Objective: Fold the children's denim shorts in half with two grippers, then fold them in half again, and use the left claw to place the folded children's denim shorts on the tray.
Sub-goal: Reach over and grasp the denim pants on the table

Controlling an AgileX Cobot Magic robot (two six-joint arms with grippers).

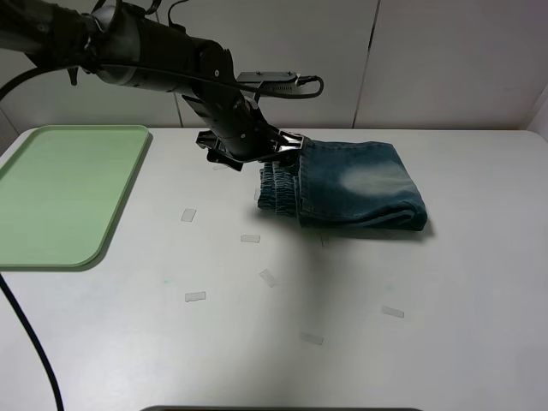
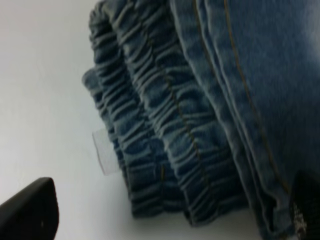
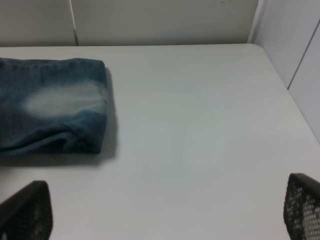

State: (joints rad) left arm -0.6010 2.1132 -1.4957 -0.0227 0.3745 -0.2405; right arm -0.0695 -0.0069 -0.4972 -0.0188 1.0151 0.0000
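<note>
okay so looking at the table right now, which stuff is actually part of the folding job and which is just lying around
Part of the job: folded denim shorts, green tray, left gripper open over the shorts' waistband, right gripper open, off to the side.

Just lying about: small clear tape scraps scattered on the white table.

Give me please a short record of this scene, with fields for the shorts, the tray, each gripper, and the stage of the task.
shorts: children's denim shorts, folded into a compact bundle, lying on the white table
tray: pale green tray, at the table's left side, nothing on it
left gripper: left claw, open, at the gathered waist end of the shorts
right gripper: open, away from the shorts, its fingers above bare table
stage: folding looks done; shorts not yet on the tray
</note>
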